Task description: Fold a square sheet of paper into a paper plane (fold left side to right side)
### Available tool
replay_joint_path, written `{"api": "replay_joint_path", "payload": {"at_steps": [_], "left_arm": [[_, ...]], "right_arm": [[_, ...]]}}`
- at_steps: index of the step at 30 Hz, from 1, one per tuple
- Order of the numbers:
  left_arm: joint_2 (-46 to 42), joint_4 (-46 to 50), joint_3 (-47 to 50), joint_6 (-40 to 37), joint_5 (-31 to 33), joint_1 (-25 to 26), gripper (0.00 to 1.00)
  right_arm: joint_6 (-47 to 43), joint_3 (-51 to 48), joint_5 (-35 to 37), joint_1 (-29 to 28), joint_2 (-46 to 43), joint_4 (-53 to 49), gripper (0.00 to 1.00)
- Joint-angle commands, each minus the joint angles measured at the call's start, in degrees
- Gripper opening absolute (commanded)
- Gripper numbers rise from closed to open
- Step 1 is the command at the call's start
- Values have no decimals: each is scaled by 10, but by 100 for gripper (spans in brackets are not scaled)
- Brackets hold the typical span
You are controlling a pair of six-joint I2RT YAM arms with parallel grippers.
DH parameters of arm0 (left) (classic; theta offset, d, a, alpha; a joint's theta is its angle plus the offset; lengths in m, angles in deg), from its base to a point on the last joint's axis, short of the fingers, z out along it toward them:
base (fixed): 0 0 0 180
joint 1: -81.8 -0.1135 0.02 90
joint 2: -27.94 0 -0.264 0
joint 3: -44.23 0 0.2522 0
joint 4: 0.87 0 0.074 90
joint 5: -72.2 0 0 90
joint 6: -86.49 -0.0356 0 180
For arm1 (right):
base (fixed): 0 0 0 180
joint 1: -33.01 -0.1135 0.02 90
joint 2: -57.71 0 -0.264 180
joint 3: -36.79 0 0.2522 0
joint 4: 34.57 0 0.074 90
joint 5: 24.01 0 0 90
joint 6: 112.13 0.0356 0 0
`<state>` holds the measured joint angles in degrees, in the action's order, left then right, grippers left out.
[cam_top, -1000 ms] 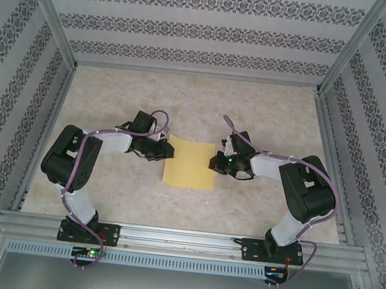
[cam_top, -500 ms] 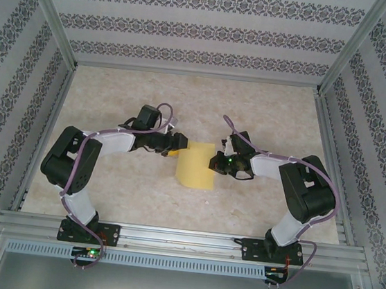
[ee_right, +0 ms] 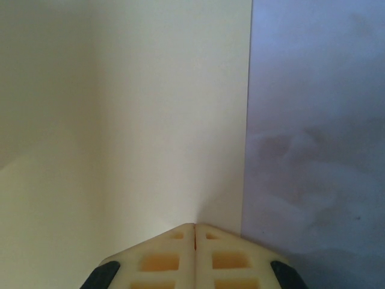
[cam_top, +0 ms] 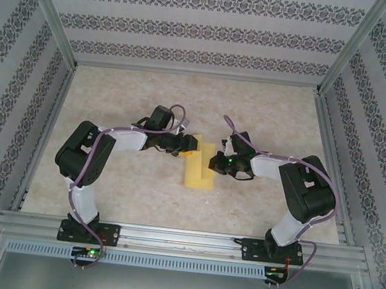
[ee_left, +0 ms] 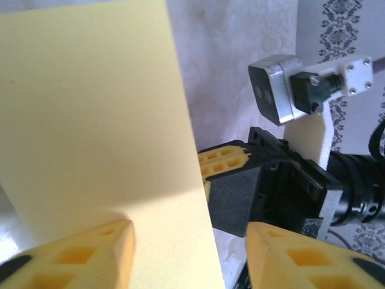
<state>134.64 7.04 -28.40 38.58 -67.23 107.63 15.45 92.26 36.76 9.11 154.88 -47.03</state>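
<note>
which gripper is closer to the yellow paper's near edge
Right. The right gripper, shut, presses the right edge of the thin yellow paper sheet about midway; the left gripper, open, stands around the raised left flap at the far end.

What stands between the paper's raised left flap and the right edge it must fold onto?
The right tool, shut, presses down on the paper just inside its right edge, in the flap's path. Nothing else visible lies between them.
</note>
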Motion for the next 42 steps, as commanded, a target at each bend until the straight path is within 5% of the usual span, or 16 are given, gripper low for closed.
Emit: {"api": "replay_joint_path", "payload": {"at_steps": [1, 8, 17, 24, 32, 42], "left_arm": [[14, 7, -23, -13, 10, 11, 43], [27, 35, -27, -31, 32, 14, 24], [34, 50, -30, -41, 44, 18, 16], [33, 57, -32, -44, 47, 19, 16], [32, 58, -33, -46, 49, 20, 16], [32, 46, -28, -40, 44, 21, 16]], "right_arm": [[10, -13, -4, -6, -7, 5, 0], [20, -18, -13, -6, -17, 22, 0], [22, -23, -21, -5, -41, 37, 0], [14, -30, -14, 5, -88, 42, 15], [13, -43, -79, 19, -113, 85, 44], [95, -39, -129, -4, -15, 205, 48]]}}
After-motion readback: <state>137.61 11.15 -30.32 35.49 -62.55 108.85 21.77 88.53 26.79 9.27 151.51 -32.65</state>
